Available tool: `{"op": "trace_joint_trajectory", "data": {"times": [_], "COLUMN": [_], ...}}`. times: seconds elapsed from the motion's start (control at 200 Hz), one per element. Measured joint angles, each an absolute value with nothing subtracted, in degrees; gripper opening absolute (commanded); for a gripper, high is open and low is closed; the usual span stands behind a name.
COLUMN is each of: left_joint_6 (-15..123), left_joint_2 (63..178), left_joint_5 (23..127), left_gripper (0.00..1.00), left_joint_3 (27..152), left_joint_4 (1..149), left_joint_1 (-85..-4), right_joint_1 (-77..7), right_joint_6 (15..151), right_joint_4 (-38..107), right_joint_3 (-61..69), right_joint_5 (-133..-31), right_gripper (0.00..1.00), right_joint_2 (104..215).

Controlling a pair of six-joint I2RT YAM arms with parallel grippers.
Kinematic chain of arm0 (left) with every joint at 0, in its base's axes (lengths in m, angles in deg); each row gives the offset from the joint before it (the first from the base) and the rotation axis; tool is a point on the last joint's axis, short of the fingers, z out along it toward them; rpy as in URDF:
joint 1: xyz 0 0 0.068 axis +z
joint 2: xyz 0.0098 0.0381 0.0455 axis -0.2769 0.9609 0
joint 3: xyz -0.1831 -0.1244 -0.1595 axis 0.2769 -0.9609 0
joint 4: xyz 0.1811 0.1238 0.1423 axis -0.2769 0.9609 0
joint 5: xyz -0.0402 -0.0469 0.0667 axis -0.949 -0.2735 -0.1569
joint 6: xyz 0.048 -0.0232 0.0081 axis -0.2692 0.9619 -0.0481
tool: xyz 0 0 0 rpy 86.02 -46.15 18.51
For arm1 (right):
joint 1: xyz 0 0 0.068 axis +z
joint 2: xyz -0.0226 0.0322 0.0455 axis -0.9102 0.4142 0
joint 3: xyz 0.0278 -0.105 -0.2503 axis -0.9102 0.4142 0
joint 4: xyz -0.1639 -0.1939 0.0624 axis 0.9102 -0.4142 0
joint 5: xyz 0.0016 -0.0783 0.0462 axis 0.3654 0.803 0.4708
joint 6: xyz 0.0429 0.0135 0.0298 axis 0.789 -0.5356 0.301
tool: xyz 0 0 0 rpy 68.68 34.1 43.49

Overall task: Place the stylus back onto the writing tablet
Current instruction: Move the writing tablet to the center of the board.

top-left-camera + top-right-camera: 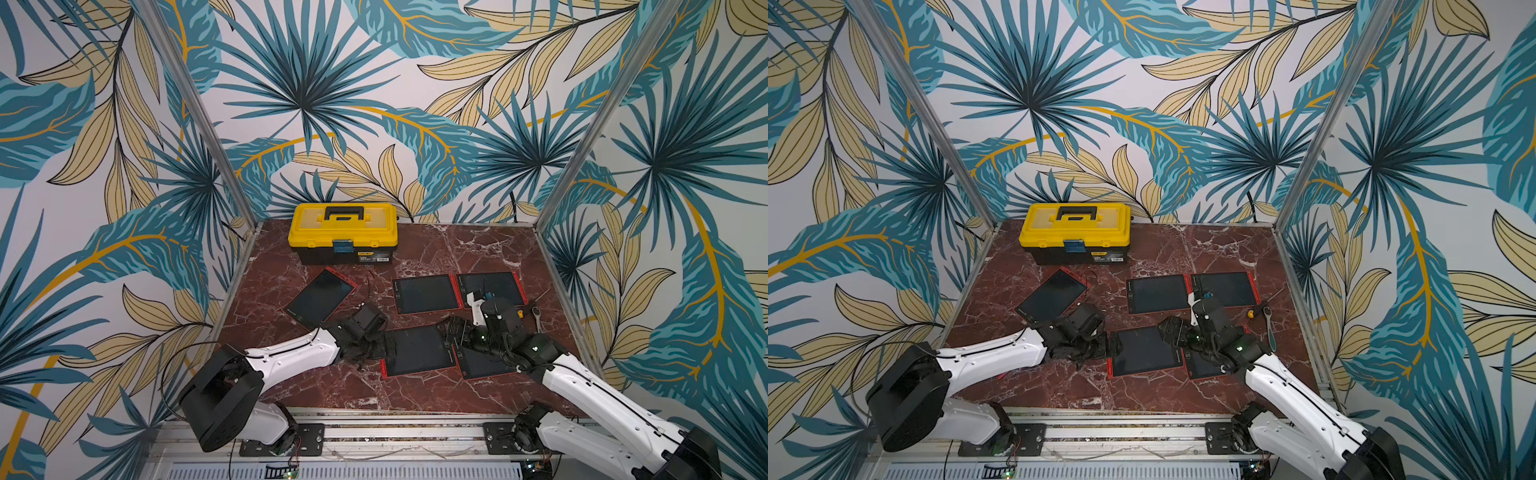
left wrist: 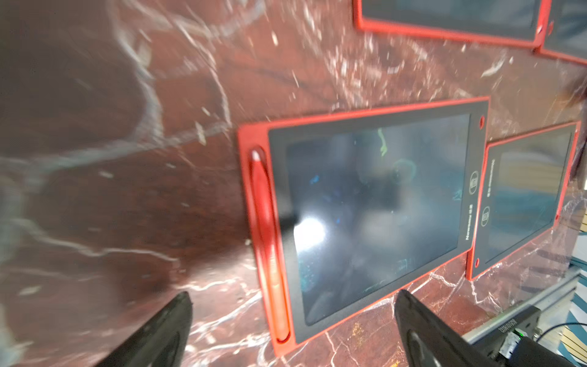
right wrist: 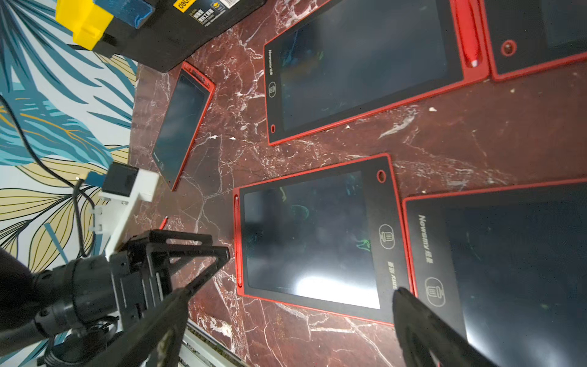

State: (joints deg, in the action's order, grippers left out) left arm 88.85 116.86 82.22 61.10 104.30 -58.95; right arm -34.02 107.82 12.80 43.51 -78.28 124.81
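Note:
Several red-framed writing tablets lie on the marble table. The front middle tablet (image 1: 415, 351) (image 2: 374, 216) (image 3: 311, 241) has a red stylus (image 2: 266, 241) (image 3: 237, 241) lying in its side slot. My left gripper (image 1: 368, 347) (image 2: 293, 330) is open just above that slot edge and holds nothing. My right gripper (image 1: 455, 332) (image 3: 292, 321) is open over the same tablet's opposite edge, also holding nothing. Beside the left arm a thin red stick (image 3: 163, 222), which looks like a loose stylus, lies on the table, half hidden.
A tilted tablet (image 1: 320, 297) lies at the left. Two more tablets (image 1: 426, 293) (image 1: 492, 286) sit side by side behind, and one (image 1: 478, 361) is partly under the right arm. A yellow toolbox (image 1: 343, 232) stands at the back. A ratchet wrench (image 1: 1264, 313) lies at the right.

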Motion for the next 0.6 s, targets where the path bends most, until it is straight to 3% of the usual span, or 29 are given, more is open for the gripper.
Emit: {"op": "trace_joint_trajectory", "data": {"times": [0.33,0.601], "left_joint_6": [81.63,76.56], "left_joint_2": [112.58,118.50], "left_joint_5": [84.84,82.11], "left_gripper": [1.00,1.00], "left_joint_3": [65.97,74.04], "left_joint_4": [109.92,109.68], "left_joint_1": [-44.37,-30.47], "right_joint_1": [-33.21,-33.17], "right_joint_6": [107.53,105.98], "right_joint_4": [16.98,17.28], "right_joint_3": [43.51,43.51], "right_joint_5": [-80.58,-81.52], "right_gripper": [1.00,1.00], "right_joint_2": [125.82,126.94]}}
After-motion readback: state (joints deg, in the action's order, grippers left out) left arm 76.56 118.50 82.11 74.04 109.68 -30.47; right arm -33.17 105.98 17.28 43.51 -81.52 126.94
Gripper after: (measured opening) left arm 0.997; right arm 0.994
